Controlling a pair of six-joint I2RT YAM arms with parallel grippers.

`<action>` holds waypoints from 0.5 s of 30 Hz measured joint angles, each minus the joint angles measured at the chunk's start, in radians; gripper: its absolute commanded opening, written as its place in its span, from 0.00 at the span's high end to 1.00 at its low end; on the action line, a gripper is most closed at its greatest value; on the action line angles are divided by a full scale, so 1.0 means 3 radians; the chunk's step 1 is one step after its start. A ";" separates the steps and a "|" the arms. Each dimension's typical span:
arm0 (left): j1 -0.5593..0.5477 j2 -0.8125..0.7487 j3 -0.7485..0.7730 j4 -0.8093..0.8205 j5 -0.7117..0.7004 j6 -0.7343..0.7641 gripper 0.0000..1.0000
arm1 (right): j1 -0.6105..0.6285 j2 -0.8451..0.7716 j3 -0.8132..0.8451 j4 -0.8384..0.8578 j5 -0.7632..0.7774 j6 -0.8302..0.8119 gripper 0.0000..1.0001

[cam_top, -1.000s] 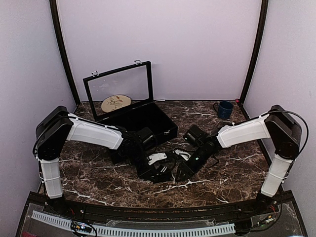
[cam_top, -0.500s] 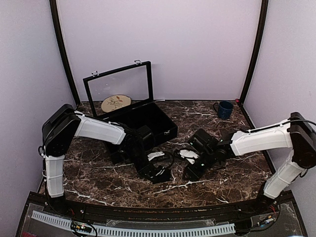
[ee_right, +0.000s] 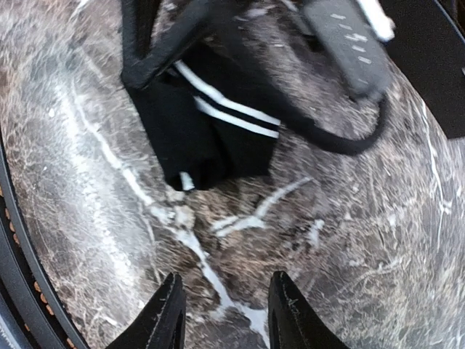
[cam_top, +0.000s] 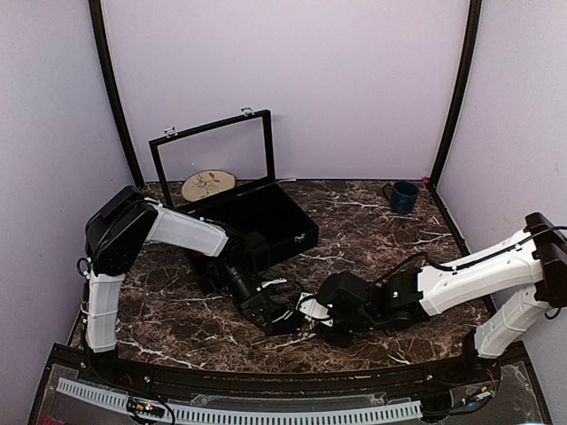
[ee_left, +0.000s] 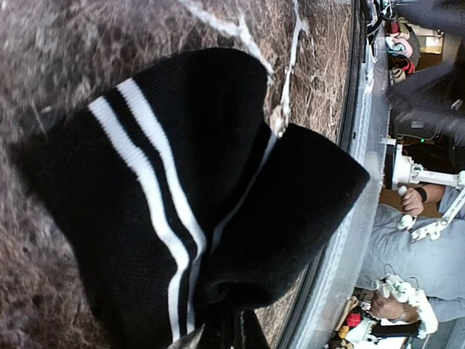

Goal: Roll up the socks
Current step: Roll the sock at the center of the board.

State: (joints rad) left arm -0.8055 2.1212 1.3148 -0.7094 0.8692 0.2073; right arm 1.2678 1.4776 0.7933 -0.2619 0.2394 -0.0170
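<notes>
A black sock (ee_left: 182, 189) with two white stripes fills the left wrist view, bunched and folded over on the marble. My left gripper (ee_left: 221, 336) is shut on its lower edge. In the top view this gripper (cam_top: 268, 316) sits low near the table's front. My right gripper (ee_right: 225, 309) is open with nothing between its fingers. It hovers over bare marble a short way from the sock (ee_right: 207, 138). From above, the right gripper (cam_top: 312, 312) is close to the right of the left one. Only this one sock shows.
A black case (cam_top: 266, 226) with its glass lid (cam_top: 213, 161) raised stands at the back left, with a round patterned plate (cam_top: 208, 184) behind it. A blue mug (cam_top: 404, 196) is at the back right. A black cable (ee_right: 349, 142) loops beside the sock.
My right arm has swung left and toward the front edge, ending beside the left gripper, with its jaws slightly narrower. The left gripper has drawn the sock nearer the front.
</notes>
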 measured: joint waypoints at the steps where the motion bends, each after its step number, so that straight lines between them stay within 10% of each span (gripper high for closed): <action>1: 0.0005 0.0013 0.0010 -0.0025 0.0020 0.0005 1.00 | 0.0075 0.0066 0.0023 0.0015 0.0058 -0.0041 0.62; 15: 0.0022 0.0107 0.0114 -0.0326 0.0076 0.0165 1.00 | 0.0604 0.0800 0.0476 0.0254 0.0632 -0.0563 0.52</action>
State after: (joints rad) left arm -0.7990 2.1532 1.3491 -0.8070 0.8921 0.2569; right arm 1.4490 1.7176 0.9360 -0.1856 0.4290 -0.1860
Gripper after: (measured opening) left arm 0.030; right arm 0.448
